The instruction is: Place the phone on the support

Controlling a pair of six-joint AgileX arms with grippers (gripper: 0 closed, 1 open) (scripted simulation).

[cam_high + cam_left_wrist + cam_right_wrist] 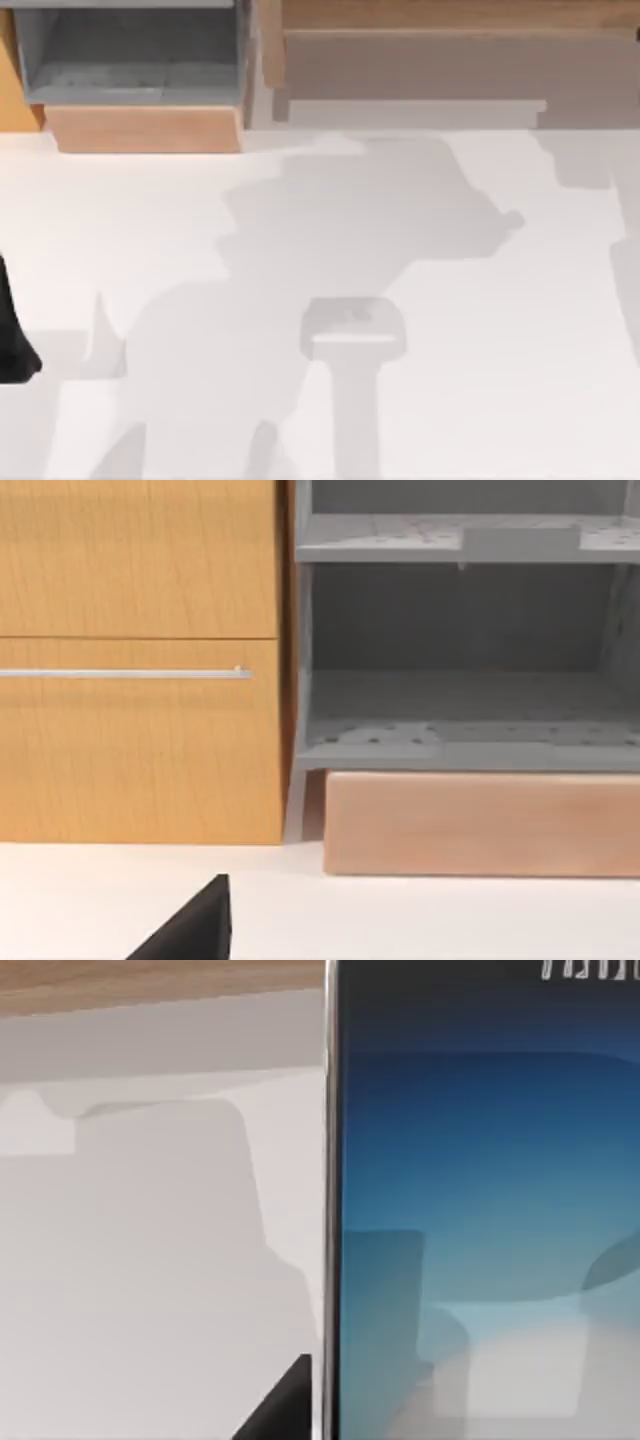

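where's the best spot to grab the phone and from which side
Probably by its long edges, coming from the screen side. The phone is slim, and in the right wrist view its broad blue screen faces the camera, with one straight silver rim running along it. Pinching across the rims gives the fingers narrow, parallel faces. The opposite rim is out of frame.

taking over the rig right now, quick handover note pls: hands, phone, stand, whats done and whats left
Left hand: parked low at the table's left edge; a dark tip of it shows in its own wrist view, facing the wooden cabinet and grey shelf.
Right hand: its wrist view has the phone close up, blue screen and silver rim, lifted above the white table. Looks carried, though the grip itself is hidden.
Stand: not visible in any view.
Done: phone seems picked up.
Left: bring it over the stand and set it down.
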